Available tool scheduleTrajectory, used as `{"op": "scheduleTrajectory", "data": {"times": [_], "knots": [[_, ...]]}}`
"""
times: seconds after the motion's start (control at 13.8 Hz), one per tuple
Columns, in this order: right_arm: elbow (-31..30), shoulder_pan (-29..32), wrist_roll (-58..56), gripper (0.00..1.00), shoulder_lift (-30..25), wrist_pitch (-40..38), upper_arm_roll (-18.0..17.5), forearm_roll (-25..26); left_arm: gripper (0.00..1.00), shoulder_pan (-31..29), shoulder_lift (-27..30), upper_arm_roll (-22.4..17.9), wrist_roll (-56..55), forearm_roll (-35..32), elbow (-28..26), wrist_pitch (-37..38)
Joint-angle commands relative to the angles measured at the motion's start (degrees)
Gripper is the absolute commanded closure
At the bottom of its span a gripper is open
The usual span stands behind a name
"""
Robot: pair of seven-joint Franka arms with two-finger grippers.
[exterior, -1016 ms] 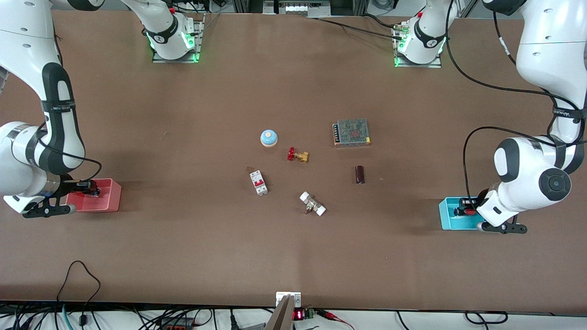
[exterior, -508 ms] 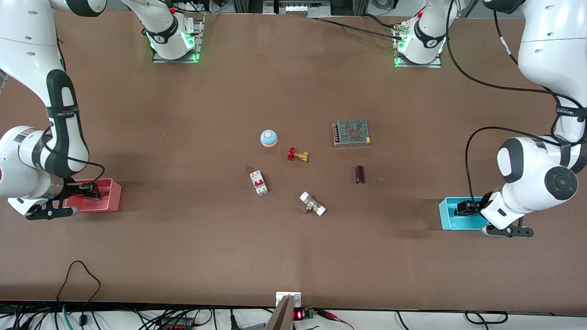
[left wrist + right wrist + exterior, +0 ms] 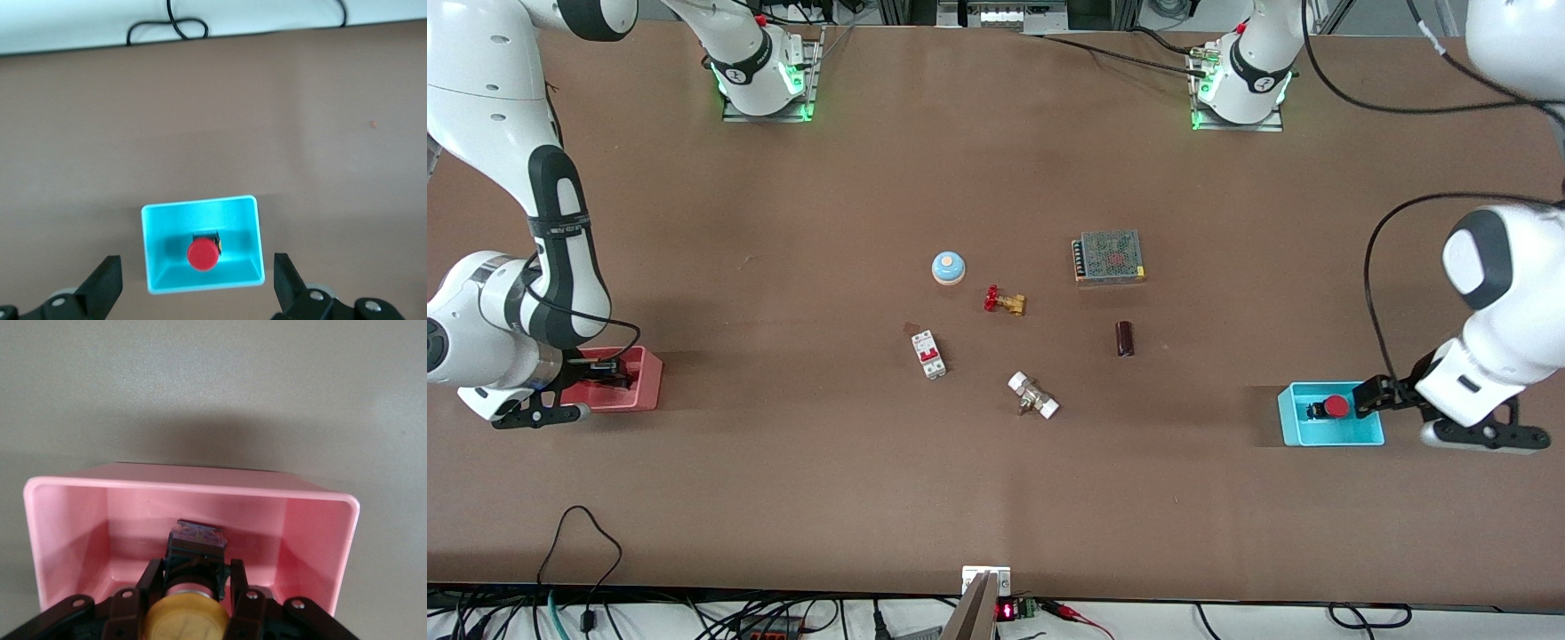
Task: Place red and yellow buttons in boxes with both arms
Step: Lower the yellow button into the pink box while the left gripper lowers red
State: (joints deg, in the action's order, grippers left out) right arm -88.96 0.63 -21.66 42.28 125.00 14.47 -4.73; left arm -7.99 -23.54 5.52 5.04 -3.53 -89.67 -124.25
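Red button (image 3: 202, 255) lies cap-up in cyan box (image 3: 155, 233), left claw (image 3: 193, 290) released; right claw (image 3: 189, 587) grasps yellow button (image 3: 185, 619)

Near the centre of the frame a blue dome on a beige base (image 3: 949, 268) stands just above a small brass valve with a red handle (image 3: 1005, 301). To the upper right of centre lies a metal mesh-topped box (image 3: 1109, 257), with a dark brown cylinder (image 3: 1125, 339) below it. Lower centre holds a white and red circuit breaker (image 3: 928, 354) and a metal fitting with white ends (image 3: 1032, 395), apart.
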Motion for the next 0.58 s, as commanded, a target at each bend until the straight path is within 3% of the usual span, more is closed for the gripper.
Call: {"op": "scheduleTrajectory", "data": {"times": [0.0, 0.22, 0.36, 0.51], "knots": [[2.11, 0.77, -0.58, 0.00, -0.01, -0.45, -0.76, -1.07, 0.00, 0.08, 9.19, 0.20, -0.65, -0.69, -4.02, 5.84], [3.97, 0.69, -0.66, 0.00, -1.06, -1.42, -0.76, -1.42, 0.00, 0.08, 14.65, 0.29, -0.39, -0.16, -3.32, 14.19], [3.97, 0.34, -0.49, 0.00, -5.17, -4.56, -1.20, -1.51, 0.00, 0.08, 17.55, 1.16, -0.47, 0.89, -3.14, 17.89], [4.14, 0.07, 0.21, 0.00, -10.44, -10.01, -2.69, -5.09, 0.00, -0.36, 19.84, 2.22, -0.82, 1.86, -2.62, 20.27]]}}
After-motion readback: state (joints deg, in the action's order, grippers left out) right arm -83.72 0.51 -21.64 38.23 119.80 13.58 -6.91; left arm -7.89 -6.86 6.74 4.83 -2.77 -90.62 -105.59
